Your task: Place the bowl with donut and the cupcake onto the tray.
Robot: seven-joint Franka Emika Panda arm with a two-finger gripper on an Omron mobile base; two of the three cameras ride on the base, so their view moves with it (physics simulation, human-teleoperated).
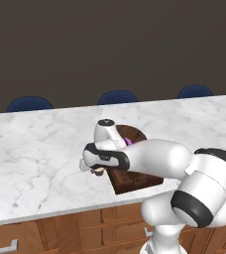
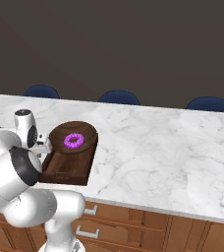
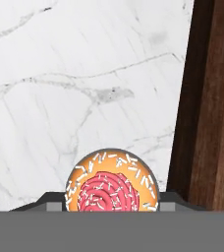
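Note:
The dark wooden bowl [image 2: 84,132] with the purple donut [image 2: 73,141] in it rests on the far end of the rectangular wooden tray [image 2: 65,172]. In the left base view my arm hides part of the bowl [image 1: 136,133] and the donut [image 1: 129,141]. My gripper [image 1: 93,167] hovers just left of the tray [image 1: 135,182], shut on the small cupcake [image 1: 99,171]. The hand view shows the cupcake [image 3: 111,187], pink swirl with sprinkles, between my dark fingertips [image 3: 49,199], held over bare marble beside the tray's long rim [image 3: 190,123].
The white marble counter [image 1: 35,149] stretches wide to both sides of the tray. Three blue chair backs [image 2: 119,97] stand behind its far edge. Wooden drawers with metal handles [image 2: 87,231] run under the front edge.

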